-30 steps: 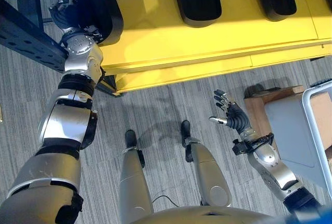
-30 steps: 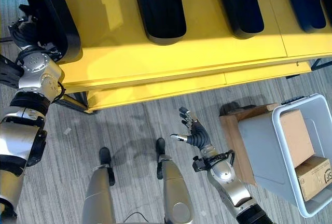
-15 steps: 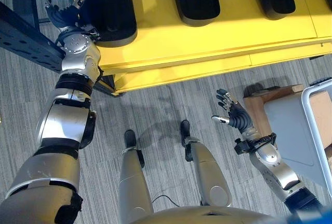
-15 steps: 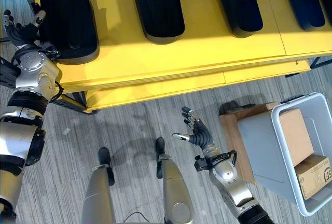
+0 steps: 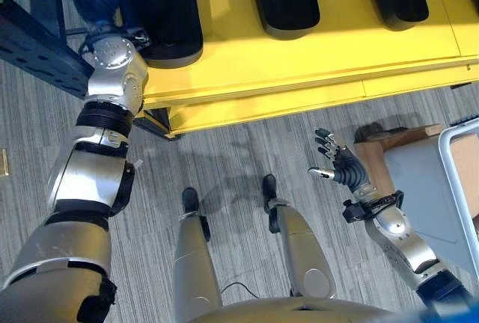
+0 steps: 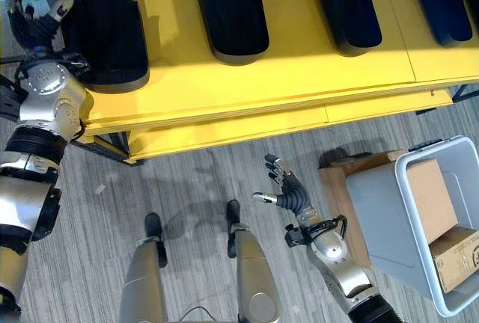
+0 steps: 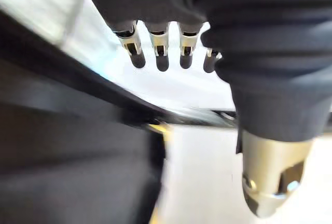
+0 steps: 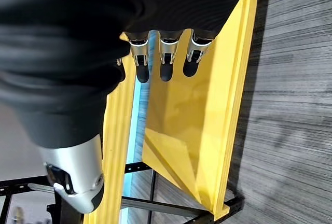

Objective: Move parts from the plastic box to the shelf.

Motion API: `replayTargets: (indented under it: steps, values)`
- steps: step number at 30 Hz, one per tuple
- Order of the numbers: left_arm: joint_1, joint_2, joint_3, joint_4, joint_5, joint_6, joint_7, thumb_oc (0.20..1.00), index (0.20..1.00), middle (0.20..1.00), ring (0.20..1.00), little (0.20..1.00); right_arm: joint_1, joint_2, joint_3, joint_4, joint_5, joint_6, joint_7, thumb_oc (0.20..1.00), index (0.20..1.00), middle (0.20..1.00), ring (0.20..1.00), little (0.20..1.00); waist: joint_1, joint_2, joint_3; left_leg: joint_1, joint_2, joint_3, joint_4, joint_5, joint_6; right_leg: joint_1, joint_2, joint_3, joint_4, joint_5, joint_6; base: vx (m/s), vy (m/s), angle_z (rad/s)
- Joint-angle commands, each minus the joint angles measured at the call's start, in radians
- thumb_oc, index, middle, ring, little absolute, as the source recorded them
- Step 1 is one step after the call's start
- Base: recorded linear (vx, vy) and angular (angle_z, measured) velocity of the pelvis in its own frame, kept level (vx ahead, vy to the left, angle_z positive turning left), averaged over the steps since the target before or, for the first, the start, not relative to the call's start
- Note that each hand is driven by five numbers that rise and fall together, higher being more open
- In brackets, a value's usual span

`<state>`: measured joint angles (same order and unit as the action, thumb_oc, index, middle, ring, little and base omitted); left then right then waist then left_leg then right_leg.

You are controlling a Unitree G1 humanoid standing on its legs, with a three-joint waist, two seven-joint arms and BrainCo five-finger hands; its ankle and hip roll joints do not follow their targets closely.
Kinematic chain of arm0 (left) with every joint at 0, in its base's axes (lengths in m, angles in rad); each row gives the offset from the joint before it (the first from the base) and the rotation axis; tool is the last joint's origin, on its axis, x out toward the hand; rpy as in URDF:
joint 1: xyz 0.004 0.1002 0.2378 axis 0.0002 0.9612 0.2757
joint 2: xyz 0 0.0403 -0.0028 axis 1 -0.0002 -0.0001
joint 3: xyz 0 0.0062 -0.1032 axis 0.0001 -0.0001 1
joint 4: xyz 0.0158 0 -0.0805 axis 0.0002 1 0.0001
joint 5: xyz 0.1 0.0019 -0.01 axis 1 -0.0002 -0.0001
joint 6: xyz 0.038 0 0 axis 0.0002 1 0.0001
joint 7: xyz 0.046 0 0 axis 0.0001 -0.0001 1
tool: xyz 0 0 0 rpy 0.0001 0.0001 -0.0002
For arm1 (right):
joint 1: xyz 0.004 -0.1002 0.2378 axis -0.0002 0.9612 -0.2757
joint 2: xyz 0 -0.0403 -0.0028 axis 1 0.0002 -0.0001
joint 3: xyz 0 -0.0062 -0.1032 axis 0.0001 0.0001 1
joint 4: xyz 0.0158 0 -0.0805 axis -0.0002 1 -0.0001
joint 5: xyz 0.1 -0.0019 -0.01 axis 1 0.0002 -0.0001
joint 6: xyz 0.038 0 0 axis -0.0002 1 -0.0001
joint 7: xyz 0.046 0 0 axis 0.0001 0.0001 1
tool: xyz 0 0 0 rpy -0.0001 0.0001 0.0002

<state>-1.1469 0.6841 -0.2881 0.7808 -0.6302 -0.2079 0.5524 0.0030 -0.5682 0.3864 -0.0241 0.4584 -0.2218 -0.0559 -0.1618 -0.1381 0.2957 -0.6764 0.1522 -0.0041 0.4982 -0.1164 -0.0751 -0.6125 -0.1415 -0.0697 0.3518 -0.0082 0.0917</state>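
Left hand [image 6: 34, 28]: fingers spread, withdrawn from long black moulded part [image 6: 105, 28] | part now laid on yellow shelf [image 6: 247, 76] | right hand [image 6: 288, 192]: spread, empty.

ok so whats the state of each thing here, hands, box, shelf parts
left hand: open, empty, raised beside the leftmost part
right hand: open, empty, over the floor
parts: black, lying in a row on the shelf
shelf: yellow, holds the parts
box: open-topped, tilted, cardboard cartons inside
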Motion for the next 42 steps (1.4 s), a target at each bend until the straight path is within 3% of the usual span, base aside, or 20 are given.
replayTargets:
  steps: [1,3,5,9,16,21,24,28,31,39,42]
  values:
    - [-0.004,0.053,0.002,-0.087,0.105,-0.1,0.021,1.0,1.0,1.0,1.0,1.0,0.028,-0.052,-0.06,-0.063,0.01,-0.032,0.009,1.0,1.0,1.0,1.0,1.0,0.001,0.045,-0.044,0.047,0.042,0.012,-0.032,0.013,-0.021,0.054,-0.018,-0.005,0.058,-0.049,0.029,0.0,0.0,0.0]
    - [0.016,0.065,0.006,-0.181,0.12,-0.121,0.022,1.0,1.0,1.0,1.0,1.0,0.033,-0.05,-0.075,-0.061,0.008,-0.035,0.011,1.0,1.0,1.0,1.0,1.0,0.007,0.046,-0.038,0.047,0.036,0.014,-0.047,0.046,-0.016,0.058,-0.022,-0.009,0.043,-0.025,0.023,-0.08,-0.009,0.03]
    - [0.052,0.043,0.021,-0.322,0.11,-0.161,0.018,1.0,1.0,1.0,1.0,1.0,0.04,-0.039,-0.087,-0.052,-0.003,-0.031,0.009,1.0,1.0,1.0,1.0,1.0,0.016,0.05,-0.034,0.065,0.032,0.014,-0.057,0.052,-0.016,0.078,-0.025,-0.015,0.035,-0.023,0.023,-0.04,-0.018,0.13]
    - [0.091,0.029,0.033,-0.438,0.137,-0.179,0.015,1.0,1.0,1.0,1.0,1.0,0.048,-0.035,-0.103,-0.047,-0.012,-0.023,0.01,1.0,1.0,1.0,1.0,1.0,0.025,0.054,-0.029,0.09,0.029,0.011,-0.07,0.057,-0.015,0.103,-0.026,-0.017,0.025,-0.022,0.022,0.0,-0.018,0.07]
    - [0.182,0.021,-0.01,-0.568,0.107,-0.172,-0.093,1.0,1.0,1.0,1.0,1.0,0.056,-0.031,-0.121,-0.048,-0.022,-0.012,0.015,1.0,1.0,1.0,1.0,1.0,0.033,0.066,-0.022,0.134,0.024,0.012,-0.095,0.07,-0.014,0.145,-0.03,-0.018,0.01,-0.019,0.022,0.0,0.001,0.0]
    - [0.375,0.025,-0.019,-0.719,0.159,-0.15,-0.196,1.0,1.0,1.0,1.0,1.0,0.069,-0.011,-0.137,-0.051,-0.033,-0.005,0.025,1.0,1.0,1.0,1.0,1.0,0.044,0.071,-0.021,0.18,0.023,0.014,-0.116,0.076,-0.013,0.186,-0.03,-0.016,-0.003,-0.021,0.022,0.01,0.002,0.01]
    - [0.471,0.046,-0.004,-0.809,0.309,-0.118,-0.222,1.0,1.0,1.0,1.0,1.0,0.068,-0.004,-0.151,-0.05,-0.037,-0.007,0.027,1.0,1.0,1.0,1.0,1.0,0.049,0.073,-0.022,0.21,0.026,0.016,-0.135,0.079,-0.016,0.214,-0.031,-0.017,-0.015,-0.024,0.022,0.02,-0.001,0.01]
    - [0.633,0.014,0.044,-0.916,0.425,-0.108,-0.239,1.0,1.0,1.0,1.0,1.0,0.065,0.01,-0.156,-0.059,-0.043,-0.013,0.035,1.0,1.0,1.0,1.0,1.0,0.058,0.074,-0.025,0.244,0.026,0.018,-0.161,0.086,-0.016,0.242,-0.03,-0.021,-0.027,-0.026,0.022,0.0,0.0,0.0]
    - [0.717,0.023,0.083,-0.976,0.614,-0.082,-0.219,1.0,1.0,1.0,1.0,1.0,0.064,0.009,-0.171,-0.069,-0.052,-0.022,0.037,1.0,1.0,1.0,1.0,1.0,0.061,0.072,-0.028,0.248,0.025,0.018,-0.17,0.092,-0.015,0.249,-0.032,-0.023,-0.034,-0.026,0.022,0.01,-0.013,0.05]
    - [0.878,0.031,0.126,-1.056,0.861,-0.045,-0.217,1.0,1.0,1.0,1.0,1.0,0.064,0.015,-0.194,-0.08,-0.071,-0.03,0.027,1.0,1.0,1.0,1.0,1.0,0.071,0.069,-0.026,0.25,0.025,0.02,-0.17,0.088,-0.01,0.249,-0.033,-0.024,-0.033,-0.029,0.021,0.0,0.0,0.01]
    - [0.911,0.038,0.093,-1.019,0.971,-0.026,-0.22,1.0,1.0,1.0,1.0,1.0,0.058,0.019,-0.199,-0.074,-0.075,-0.033,0.014,1.0,1.0,1.0,1.0,1.0,0.069,0.067,-0.018,0.247,0.026,0.022,-0.164,0.081,-0.008,0.245,-0.032,-0.023,-0.028,-0.036,0.022,0.0,0.0,0.0]
